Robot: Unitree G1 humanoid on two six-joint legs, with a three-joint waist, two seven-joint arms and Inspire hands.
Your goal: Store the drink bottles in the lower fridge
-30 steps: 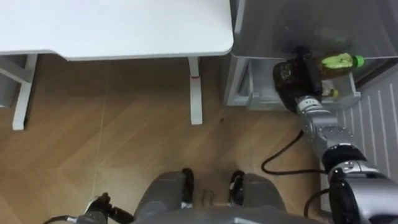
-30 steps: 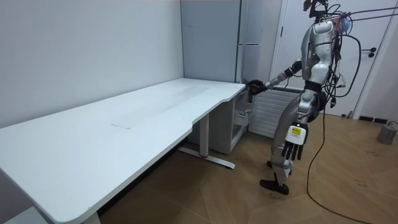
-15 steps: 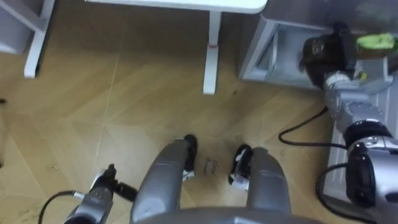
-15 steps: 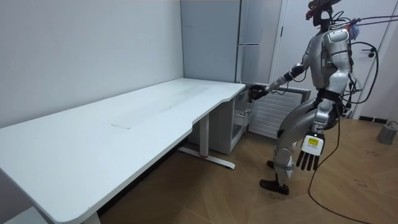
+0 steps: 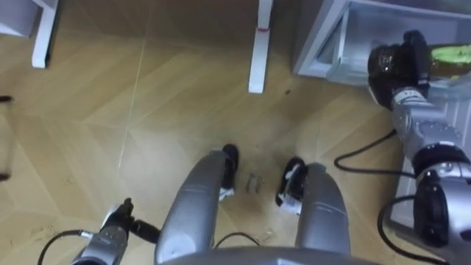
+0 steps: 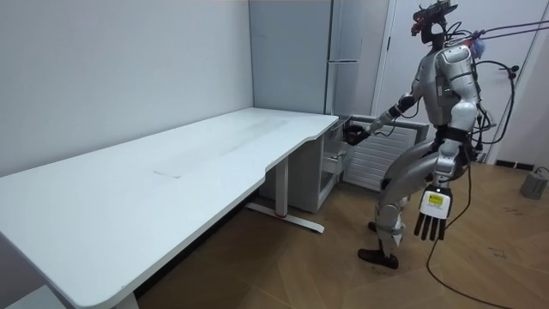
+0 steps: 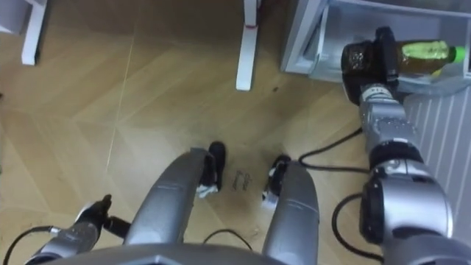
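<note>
- The drink, a bottle (image 7: 425,54) with a green label, lies on its side in the right hand (image 7: 362,59), whose fingers are curled round its base end. It is at the open lower compartment of the fridge (image 7: 321,29), near the compartment's front edge. I cannot tell whether it rests on anything inside.
- Letting go from here looks risky. If the bottle is not fully past the front edge, it could tip out and drop to the floor.
- A bottle laid sideways will probably roll once released. It may run toward the opening unless it is set against a wall of the compartment.
- The grip takes one end only, so the free end could sag or twist and knock the compartment's edge while being pushed in.
- In the room view the robot leans toward the fridge with its knees bent and its right arm stretched far out. Reaching deeper could upset its balance.
- The left hand (image 6: 431,220) hangs at its side with fingers straight, so it gives no support.
- The desk (image 6: 214,150) corner is close beside the reaching arm, and a sideways swing could strike it.
</note>
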